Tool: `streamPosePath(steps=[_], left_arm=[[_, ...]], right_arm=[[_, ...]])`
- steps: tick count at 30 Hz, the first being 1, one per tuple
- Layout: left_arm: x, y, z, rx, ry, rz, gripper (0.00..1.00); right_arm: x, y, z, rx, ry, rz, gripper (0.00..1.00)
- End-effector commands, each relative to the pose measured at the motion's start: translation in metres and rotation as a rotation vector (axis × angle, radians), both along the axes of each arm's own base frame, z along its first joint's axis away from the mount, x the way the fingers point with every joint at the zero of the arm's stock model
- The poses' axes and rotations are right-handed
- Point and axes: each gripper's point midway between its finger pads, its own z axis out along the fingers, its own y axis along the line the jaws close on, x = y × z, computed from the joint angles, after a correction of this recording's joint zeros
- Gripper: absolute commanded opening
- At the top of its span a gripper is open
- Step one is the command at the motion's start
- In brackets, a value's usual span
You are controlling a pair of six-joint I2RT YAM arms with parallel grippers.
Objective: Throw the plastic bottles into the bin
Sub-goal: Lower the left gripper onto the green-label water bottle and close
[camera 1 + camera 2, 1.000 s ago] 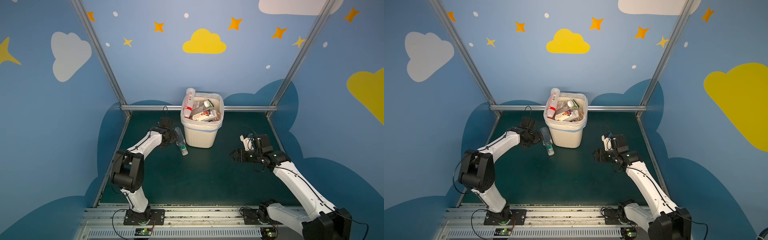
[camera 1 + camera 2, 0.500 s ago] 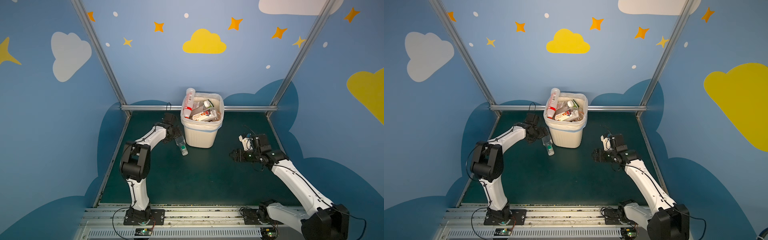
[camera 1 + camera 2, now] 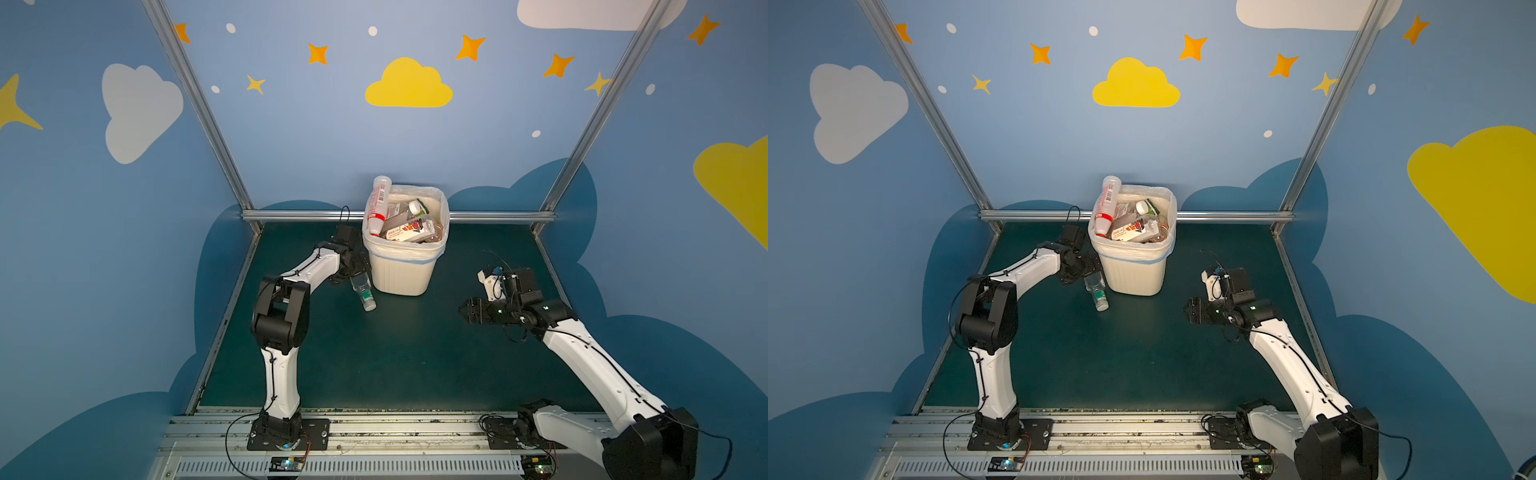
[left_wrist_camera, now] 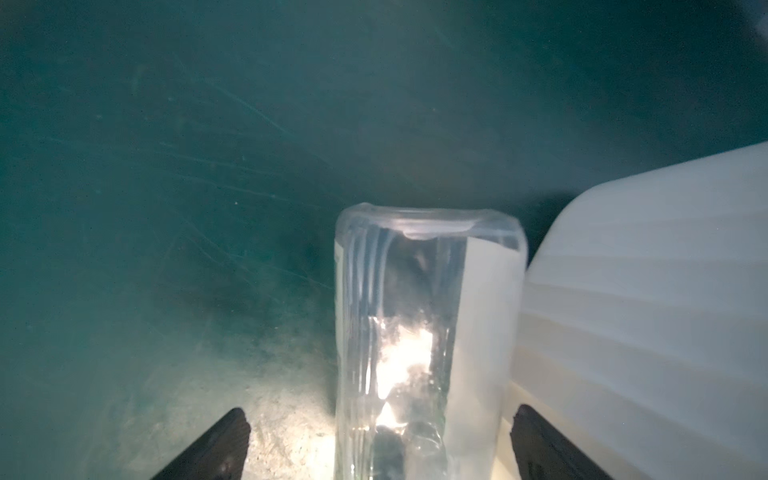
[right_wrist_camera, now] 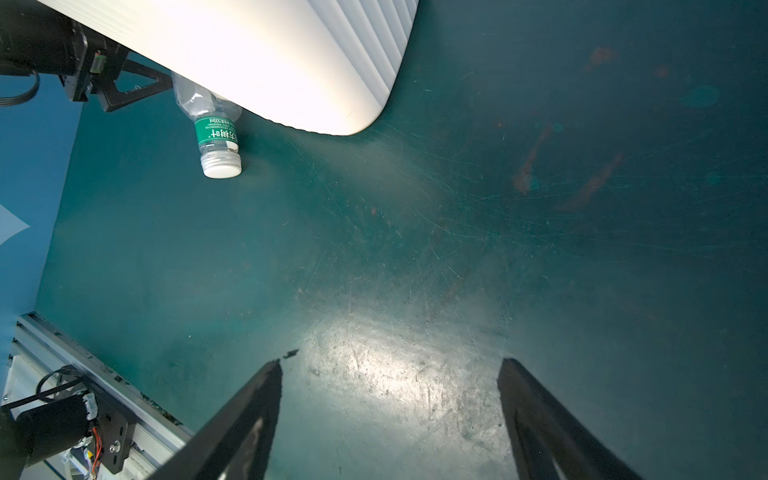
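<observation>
The bin (image 3: 401,274) is nearly full; one green-labelled bottle (image 3: 363,291) lies beside its base. The left gripper (image 4: 384,415) straddles it, apparently unclenched; the right gripper (image 5: 390,370) gapes empty.

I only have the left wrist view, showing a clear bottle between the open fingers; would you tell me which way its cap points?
Observer: The bottle lies on the mat, its white cap pointing toward the arms' bases.
Operator: Is there room in the bin?
Observer: It looks full to the rim; a red-banded bottle sticks up above it.
Operator: And the right gripper?
Observer: It is open and empty over bare mat.
</observation>
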Motion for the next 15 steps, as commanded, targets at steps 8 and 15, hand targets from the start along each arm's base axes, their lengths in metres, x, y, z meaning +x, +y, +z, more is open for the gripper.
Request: streamPosePath(steps=[8,15], left_arm=[[0.009,-0.007,-0.002,0.005,-0.009,-0.016,0.98],[0.012,-0.009,-0.009,-0.007,-0.007,-0.012,0.96]], right_arm=[[0.007,-0.001,0.003,-0.014,-0.019,-0.005,0.83],[0.007,-0.002,0.004,-0.016,-0.02,-0.008,0.83]])
